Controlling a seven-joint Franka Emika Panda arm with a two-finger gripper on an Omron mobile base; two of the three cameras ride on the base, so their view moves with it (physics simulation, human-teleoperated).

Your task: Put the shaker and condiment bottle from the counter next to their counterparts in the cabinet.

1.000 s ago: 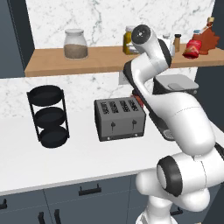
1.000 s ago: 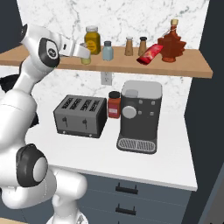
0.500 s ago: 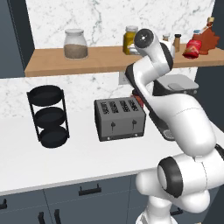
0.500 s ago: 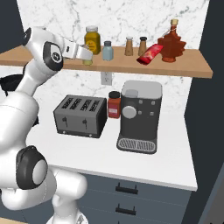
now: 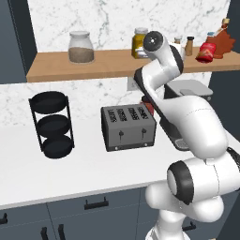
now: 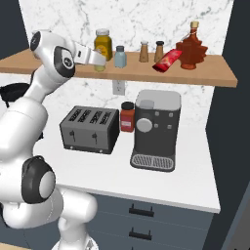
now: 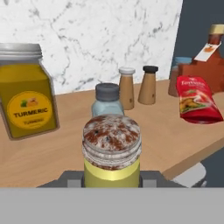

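My gripper [image 7: 111,177] is shut on the shaker [image 7: 111,151], a yellow-green cylinder with a speckled tan cap. In the right base view the gripper [image 6: 99,59] holds the shaker [image 6: 100,67] over the front of the cabinet shelf [image 6: 210,78], in front of the turmeric jar [image 6: 103,43]. Just beyond stands the pale blue shaker [image 7: 107,103], then two brown shakers [image 7: 127,87] [image 7: 148,85] and the dark red leaf-shaped bottle [image 6: 191,46]. The red condiment bottle [image 6: 127,117] stands on the counter [image 6: 195,180] between toaster and coffee machine.
A red snack packet [image 6: 167,59] leans by the leaf bottle. A glass jar [image 5: 78,47] sits at the shelf's left. On the counter stand a toaster [image 6: 90,129], a coffee machine [image 6: 155,129] and a black tiered rack [image 5: 51,124].
The gripper has carried the shaker a little to the right along the shelf front, closer to the pale blue shaker. Everything else stays put.
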